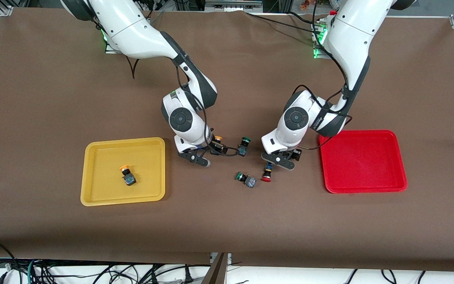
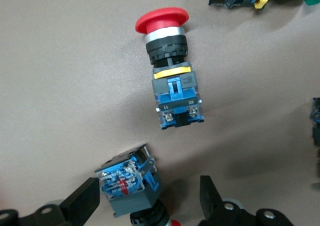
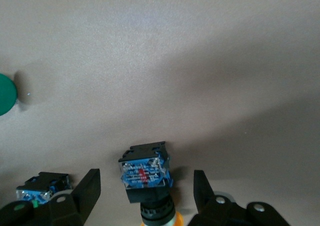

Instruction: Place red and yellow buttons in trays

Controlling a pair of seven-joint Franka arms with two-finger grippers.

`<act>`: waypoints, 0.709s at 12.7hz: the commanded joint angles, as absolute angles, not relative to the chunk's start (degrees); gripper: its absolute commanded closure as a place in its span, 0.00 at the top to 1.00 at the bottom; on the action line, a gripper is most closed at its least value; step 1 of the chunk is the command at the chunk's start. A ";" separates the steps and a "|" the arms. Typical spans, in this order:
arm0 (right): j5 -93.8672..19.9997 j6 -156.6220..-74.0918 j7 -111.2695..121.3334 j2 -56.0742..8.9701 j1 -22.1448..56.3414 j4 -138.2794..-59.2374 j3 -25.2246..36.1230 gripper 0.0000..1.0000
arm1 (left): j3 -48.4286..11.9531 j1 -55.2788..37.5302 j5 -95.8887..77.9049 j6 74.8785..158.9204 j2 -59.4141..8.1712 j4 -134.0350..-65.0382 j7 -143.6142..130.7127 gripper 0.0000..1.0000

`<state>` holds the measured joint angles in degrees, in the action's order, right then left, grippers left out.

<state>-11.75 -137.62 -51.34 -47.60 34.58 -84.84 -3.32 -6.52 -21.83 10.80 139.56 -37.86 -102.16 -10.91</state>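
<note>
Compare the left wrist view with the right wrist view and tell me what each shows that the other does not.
Only the left wrist view shows a red-capped button lying whole on the brown table cover, plus a second switch body between the open left gripper fingers, a sliver of red below it.

Only the right wrist view shows a yellow-orange-capped button between the open right gripper fingers, and a round green cap at the edge of the picture.

Both show the same cover, open fingers straddling a switch not yet gripped, and other switches partly cut off at the edges.
</note>
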 commanded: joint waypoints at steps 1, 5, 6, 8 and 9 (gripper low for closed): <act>-11.69 -138.60 -52.47 -47.72 35.51 -85.08 -2.72 0.46 | -6.33 -21.88 13.01 139.57 -36.56 -103.36 -11.34 0.91; -11.43 -138.25 -50.55 -47.38 35.25 -85.17 -2.46 0.02 | -6.33 -21.88 13.80 138.78 -36.74 -103.18 -11.34 0.90; -11.34 -136.95 -48.88 -46.94 34.90 -85.17 -2.46 0.00 | -6.33 -21.88 13.89 139.04 -37.17 -103.18 -11.25 0.86; -11.34 -129.94 -41.62 -44.22 33.50 -84.81 -0.28 0.00 | -6.42 -21.97 14.59 139.22 -37.53 -103.18 -11.25 0.62; -11.42 -126.86 -33.31 -42.99 32.53 -84.81 1.48 0.00 | -6.42 -21.89 15.11 139.13 -37.27 -103.18 -10.38 0.38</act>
<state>-11.43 -132.53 -43.32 -46.53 34.50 -84.29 -0.63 -6.52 -21.82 13.07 139.32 -38.07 -102.42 -10.81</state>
